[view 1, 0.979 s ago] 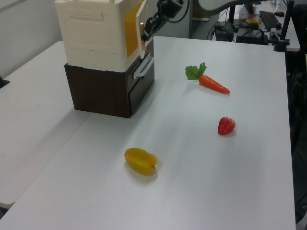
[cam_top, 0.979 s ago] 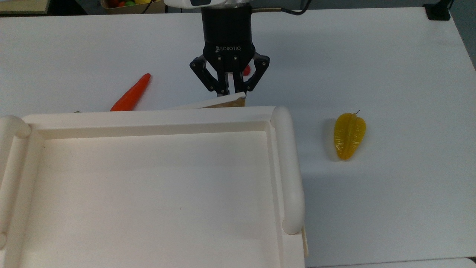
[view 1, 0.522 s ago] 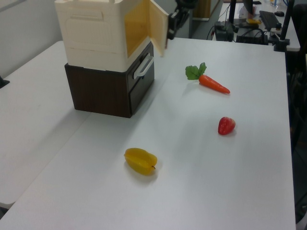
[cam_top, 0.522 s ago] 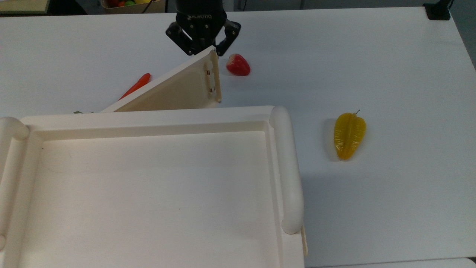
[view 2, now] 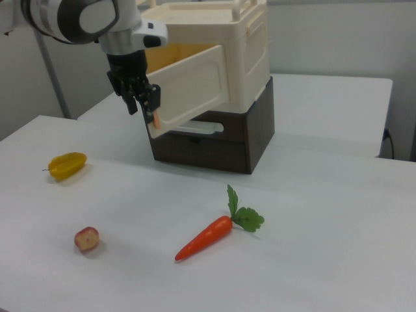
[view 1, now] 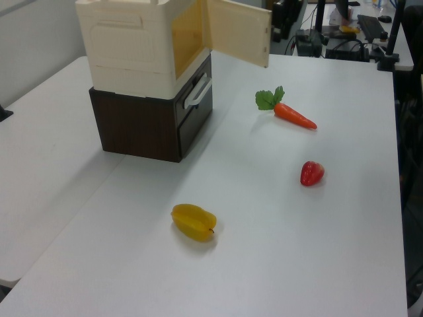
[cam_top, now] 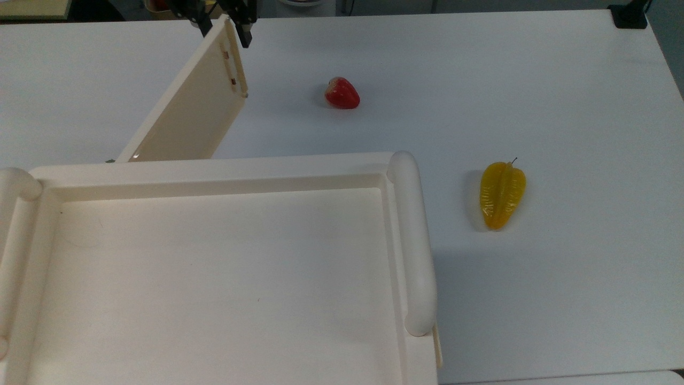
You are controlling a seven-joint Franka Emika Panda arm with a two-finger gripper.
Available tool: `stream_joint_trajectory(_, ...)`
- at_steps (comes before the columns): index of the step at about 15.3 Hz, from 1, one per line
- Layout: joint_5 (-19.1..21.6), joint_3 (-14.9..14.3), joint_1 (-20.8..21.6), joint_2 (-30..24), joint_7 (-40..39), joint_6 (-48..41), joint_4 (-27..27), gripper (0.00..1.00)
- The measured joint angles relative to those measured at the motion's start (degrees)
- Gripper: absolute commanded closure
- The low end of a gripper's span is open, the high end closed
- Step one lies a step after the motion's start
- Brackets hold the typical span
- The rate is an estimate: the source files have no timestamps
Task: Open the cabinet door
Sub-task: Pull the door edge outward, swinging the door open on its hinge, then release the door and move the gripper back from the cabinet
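While the gripper [view 2: 144, 103] opens its 2 dark fingers around the free edge of the cabinet door [view 2: 192, 86], letting go of the handle side where the leverage about the hinge is greatest, the panel stands swung well out from the cabinet [view 2: 227, 62], roughly square to its front, so the opening looks nearly done (the amber interior is exposed in the left view). Seen from the top view, the fingertips straddle the door's far tip [cam_top: 227, 32], with the panel running from the gripper back toward the cabinet's recessed top [cam_top: 214, 278]. Beyond the gripper, toward the top view's right, a strawberry [cam_top: 342, 93] lies near and a yellow starfruit [cam_top: 502, 194] well apart. A carrot [view 2: 209, 237] rests on the table [view 2: 325, 214] below the door's sweep in the right view. Nothing appears to block further swing, since all 3 fruits sit low on the tabletop.
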Motion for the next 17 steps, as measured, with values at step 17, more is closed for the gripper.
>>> stream_joint_trajectory(17, -9.95, 0.49, -3.45, -2.5, -4.53, -8.3, -1.78, 0.0)
